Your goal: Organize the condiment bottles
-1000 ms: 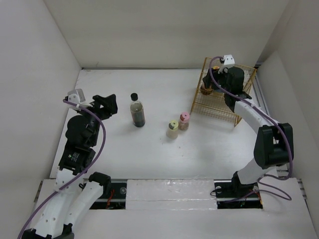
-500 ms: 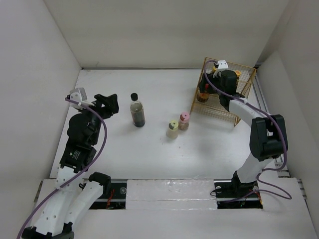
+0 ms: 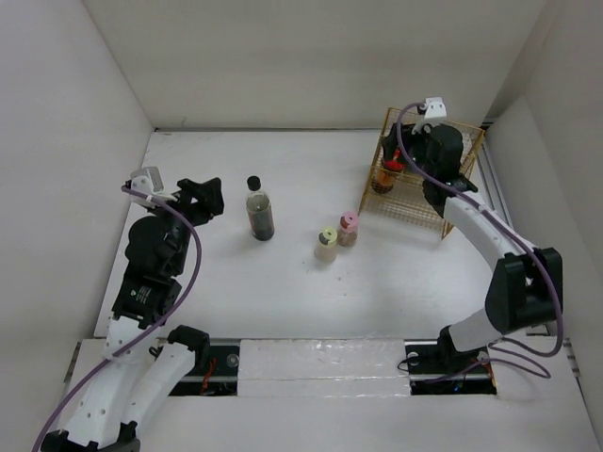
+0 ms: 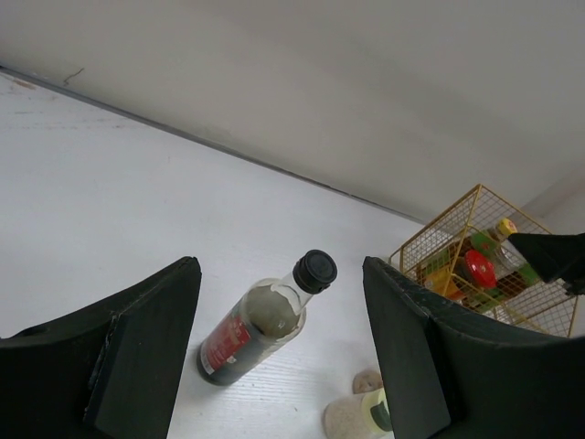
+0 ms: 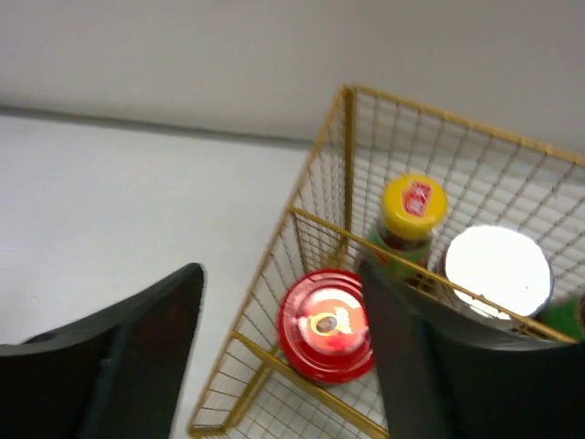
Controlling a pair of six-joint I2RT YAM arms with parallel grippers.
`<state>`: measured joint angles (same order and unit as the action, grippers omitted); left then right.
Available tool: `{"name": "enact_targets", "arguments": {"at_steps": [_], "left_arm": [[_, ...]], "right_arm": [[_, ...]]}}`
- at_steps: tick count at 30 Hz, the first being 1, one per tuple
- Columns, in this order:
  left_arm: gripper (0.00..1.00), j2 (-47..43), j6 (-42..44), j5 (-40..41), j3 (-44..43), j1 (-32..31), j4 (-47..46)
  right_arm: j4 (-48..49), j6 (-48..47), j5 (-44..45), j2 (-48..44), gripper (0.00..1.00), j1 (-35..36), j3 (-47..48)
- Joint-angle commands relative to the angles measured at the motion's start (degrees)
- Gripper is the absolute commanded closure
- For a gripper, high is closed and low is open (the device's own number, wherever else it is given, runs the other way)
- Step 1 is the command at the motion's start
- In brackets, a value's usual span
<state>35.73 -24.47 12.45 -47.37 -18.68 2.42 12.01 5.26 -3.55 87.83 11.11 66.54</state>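
Right gripper (image 5: 279, 311): spread, empty — has lifted off the basket (image 5: 302, 212).
Red jar (image 5: 324, 325): released, now inside the basket's left side.
Left gripper (image 4: 281, 274): spread, facing the dark bottle (image 3: 260, 215).
Outstanding: dark bottle, two shakers (image 3: 327, 244) — outside the basket.

Robotics lab cell: white walls (image 3: 311, 56) are enclosing a white table (image 3: 283, 282) carrying left arm (image 3: 146, 282) and right arm (image 3: 474, 221).

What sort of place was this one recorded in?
Probably a lab test cell, not a kitchen: a white table boxed in by plain white walls, holding staged props such as a gold wire basket and a dark bottle.
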Motion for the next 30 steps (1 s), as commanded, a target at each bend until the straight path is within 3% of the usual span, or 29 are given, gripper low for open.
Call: {"name": "enact_targets", "arguments": {"at_steps": [1, 2, 3, 4, 5, 6, 9, 10, 13, 20, 26, 30], "left_arm": [[0.32, -0.83, 0.74, -0.41, -1.32, -0.22, -2.50], [0.32, -0.83, 0.74, -0.41, -1.32, -0.22, -2.50], [0.32, -0.83, 0.74, -0.41, -1.32, -0.22, -2.50], [0.32, -1.35, 0.74, -0.41, -1.32, -0.22, -2.50], [0.32, -1.36, 0.74, 0.20, -1.32, -0.22, -2.50], [0.32, -1.36, 0.74, 0.21, -1.32, -0.22, -2.50], [0.32, -1.36, 0.74, 0.21, -1.32, -0.22, -1.98], [0.32, -1.36, 0.74, 0.21, -1.32, -0.22, -1.98], [0.34, -1.36, 0.74, 0.21, -1.32, -0.22, -2.50], [0.34, -1.98, 0.74, -0.32, -1.32, -0.22, -2.50], [0.34, -2.77, 0.74, -0.32, -0.79, -0.22, -2.50], [0.34, -2.77, 0.74, -0.24, -0.79, -0.22, -2.50]], "right_arm": [[5.91, 0.28, -1.61, -5.56, 0.30, 3.38, -1.32], [7.05, 0.28, -3.63, -6.09, 0.39, 5.56, -1.94], [9.85, -0.24, -6.00, -6.09, 0.57, 6.98, -2.73], [11.09, -0.25, -8.64, -6.09, 0.67, 8.56, -2.73], [11.97, -0.25, -15.02, -6.09, 0.73, 11.88, -2.73], [12.59, -0.94, -18.65, -4.79, 0.72, 13.65, -2.04], [10.95, -4.98, -30.18, 0.66, 0.46, 21.72, 2.53], [10.41, -7.08, -30.20, 3.46, 0.29, 23.93, 4.97], [6.81, -11.31, -30.90, 7.52, 0.12, 30.44, 9.38], [6.88, -10.71, -28.44, 19.03, 0.04, 32.66, 20.63], [8.73, -8.24, -24.76, 24.49, 0.04, 32.66, 24.77], [9.87, -8.24, -22.20, 25.63, 0.09, 33.18, 25.30]]}}
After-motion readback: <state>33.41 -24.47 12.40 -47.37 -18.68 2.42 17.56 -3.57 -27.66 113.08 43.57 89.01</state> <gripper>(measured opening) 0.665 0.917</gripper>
